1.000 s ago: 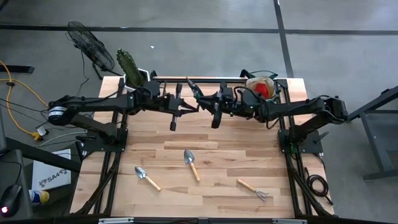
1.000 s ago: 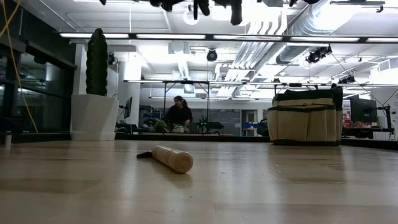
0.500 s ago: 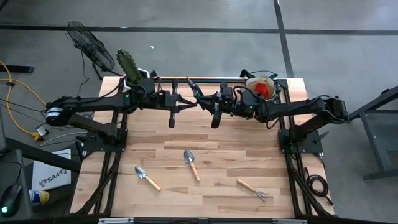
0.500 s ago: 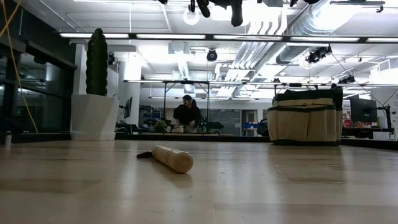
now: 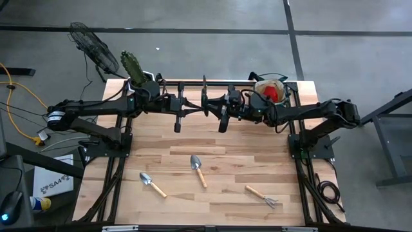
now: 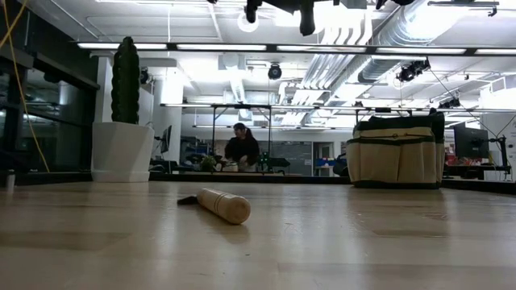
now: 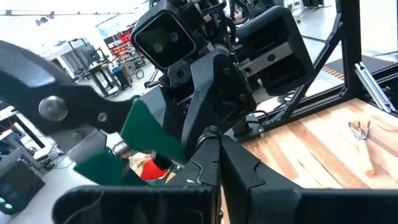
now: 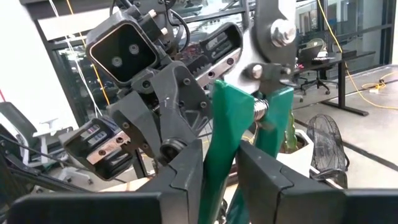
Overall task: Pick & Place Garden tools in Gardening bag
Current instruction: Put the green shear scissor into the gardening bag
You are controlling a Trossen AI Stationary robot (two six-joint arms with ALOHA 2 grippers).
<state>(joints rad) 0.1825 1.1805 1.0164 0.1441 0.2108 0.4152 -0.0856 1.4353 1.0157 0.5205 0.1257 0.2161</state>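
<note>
Right gripper (image 8: 219, 168) loosely straddles the pruner (image 8: 239, 124); left gripper (image 7: 214, 163), facing it, stays closed. Pruner may drop mid-handover.

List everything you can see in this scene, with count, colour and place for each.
Table: one, pale wood, under both arms
Trowels: two, metal with wooden handles, near side
Rake: one, wooden handle, near right
Bag: one, tan with green trim, far right
Red piece: one, in bag
Cactus: one, green, white pot, far left
Fan: one, black, on the floor
Person: one, background
Pruner: one, green handles, in right jaws
Left gripper: facing right gripper, far side, midair
</note>
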